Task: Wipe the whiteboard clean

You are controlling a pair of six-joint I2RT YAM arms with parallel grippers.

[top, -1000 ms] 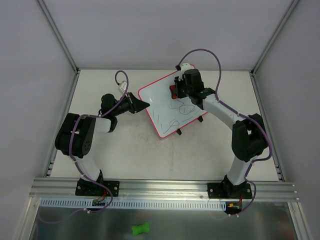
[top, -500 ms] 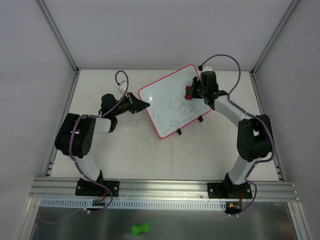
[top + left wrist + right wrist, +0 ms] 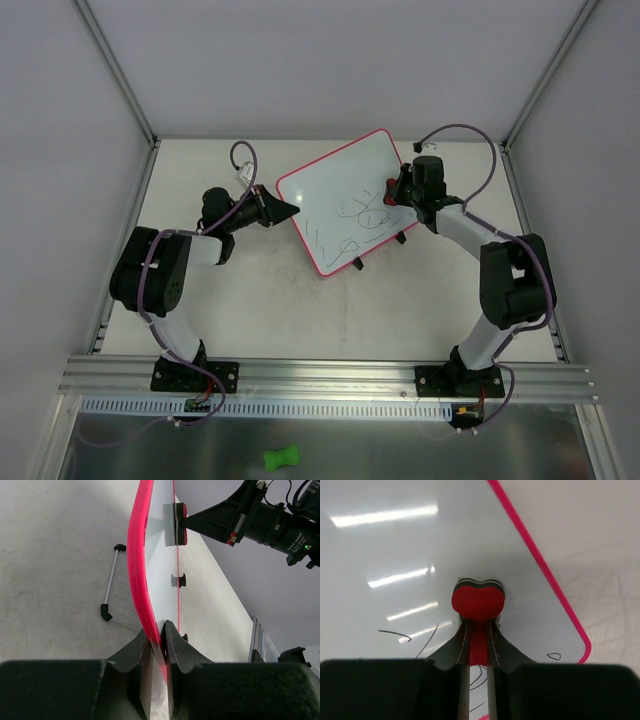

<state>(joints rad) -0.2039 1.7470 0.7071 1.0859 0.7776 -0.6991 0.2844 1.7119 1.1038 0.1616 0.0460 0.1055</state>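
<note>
On the whiteboard (image 3: pixel 325 195), eraser (image 3: pixel 478 601) in right hand (image 3: pixel 478 628), left hand (image 3: pixel 158 636) clamping it

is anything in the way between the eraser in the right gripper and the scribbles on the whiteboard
Nothing visible. The right gripper holds the red eraser against the whiteboard, and the scribbles lie just beside it on open board. The left gripper clamps the opposite edge, clear of the marks.
</note>
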